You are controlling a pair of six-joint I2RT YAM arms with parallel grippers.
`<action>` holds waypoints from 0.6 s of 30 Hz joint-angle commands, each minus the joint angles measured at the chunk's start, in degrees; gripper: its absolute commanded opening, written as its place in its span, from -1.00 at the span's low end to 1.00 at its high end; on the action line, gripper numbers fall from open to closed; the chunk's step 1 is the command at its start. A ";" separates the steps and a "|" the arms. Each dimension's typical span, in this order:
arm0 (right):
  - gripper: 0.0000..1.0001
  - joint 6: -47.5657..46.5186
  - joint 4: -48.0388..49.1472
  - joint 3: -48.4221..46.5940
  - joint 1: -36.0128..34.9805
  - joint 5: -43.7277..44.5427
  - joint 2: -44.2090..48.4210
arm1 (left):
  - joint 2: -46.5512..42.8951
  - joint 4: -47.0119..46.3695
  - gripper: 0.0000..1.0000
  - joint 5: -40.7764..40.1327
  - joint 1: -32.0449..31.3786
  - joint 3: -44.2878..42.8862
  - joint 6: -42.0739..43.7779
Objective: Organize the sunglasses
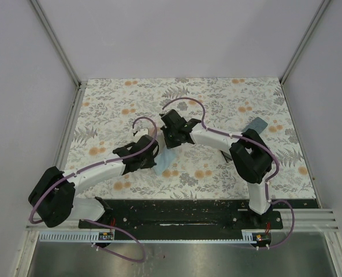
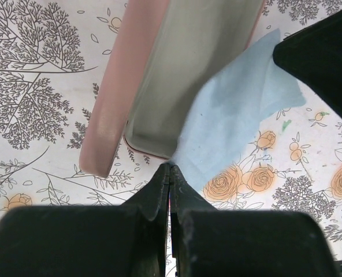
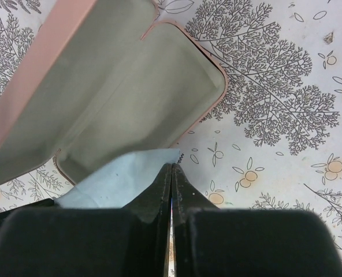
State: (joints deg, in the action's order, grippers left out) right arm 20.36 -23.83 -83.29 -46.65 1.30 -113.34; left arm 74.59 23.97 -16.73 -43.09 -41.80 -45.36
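Over the flower-printed table (image 1: 113, 109), the top view has the left gripper (image 1: 149, 153) and right gripper (image 1: 172, 137) meeting above a light blue cloth (image 1: 167, 163). Left wrist view: jaws clenched, tips at the cloth's edge beside an open pink oblong case (image 2: 116, 92) lined grey-green. Right wrist view: jaws likewise clenched at the cloth's corner; where the sunglasses lie cannot be told.

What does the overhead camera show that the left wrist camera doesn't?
Only overhead: the white-and-black left arm and right arm end to end, plus a blue-grey oblong case by the right arm's elbow. Only the left wrist clearly: an open pink oblong case with grey-green lining, mostly hidden from above, and the left tool shut at the edge of a light blue cloth. Both: that cloth and the floral-print table.
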 commanded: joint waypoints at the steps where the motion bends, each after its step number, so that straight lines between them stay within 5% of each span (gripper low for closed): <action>1: -1.00 -1.37 0.02 -3.63 0.95 -0.95 -1.00 | -2.34 -0.50 -1.00 -1.81 0.20 0.67 -1.39; 18: -1.00 -4.89 -3.59 -13.13 2.53 -4.11 -7.51 | -3.75 -5.86 -1.00 -2.86 0.29 5.77 -4.30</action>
State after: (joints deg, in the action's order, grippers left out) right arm 17.21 -26.50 -93.58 -44.60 -1.41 -119.87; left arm 69.82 21.78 -16.97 -42.98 -36.36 -48.62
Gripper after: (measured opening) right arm 0.015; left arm 0.013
